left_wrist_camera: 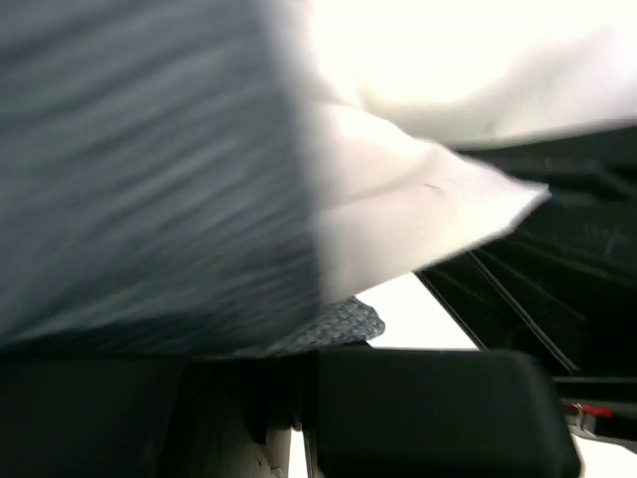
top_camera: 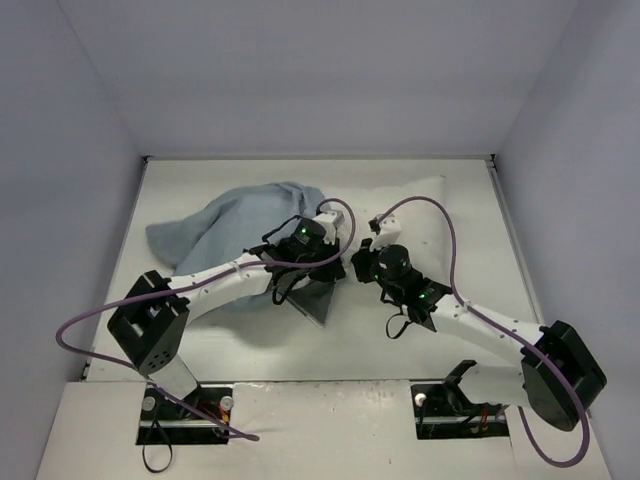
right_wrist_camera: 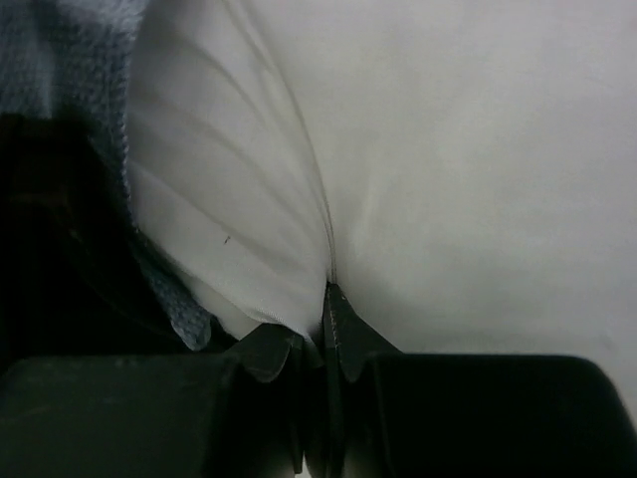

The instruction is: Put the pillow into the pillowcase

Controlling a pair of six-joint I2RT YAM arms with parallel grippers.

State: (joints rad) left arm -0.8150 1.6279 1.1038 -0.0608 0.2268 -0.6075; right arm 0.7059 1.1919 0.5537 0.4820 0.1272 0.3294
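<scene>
The pillowcase [top_camera: 235, 228] lies bunched at the table's left middle, pale blue-grey side up, with a dark flap [top_camera: 312, 298] hanging below my left gripper [top_camera: 316, 262]. In the left wrist view the striped dark fabric [left_wrist_camera: 139, 169] fills the left, and my left gripper [left_wrist_camera: 299, 351] is shut on its woven edge [left_wrist_camera: 343, 324]. The white pillow [left_wrist_camera: 398, 209] pokes a corner out beside it. My right gripper [right_wrist_camera: 326, 299] is shut on a pinch of the pillow [right_wrist_camera: 448, 169], right at the pillowcase's mouth [right_wrist_camera: 90, 70]. In the top view the pillow lies behind and beside my right gripper, hard to tell from the white table.
Both arms meet at the middle of the white table [top_camera: 440, 200], my right gripper [top_camera: 354, 266] close beside the left. Purple cables [top_camera: 440, 215] loop above the arms. Grey walls enclose the table at the back and both sides.
</scene>
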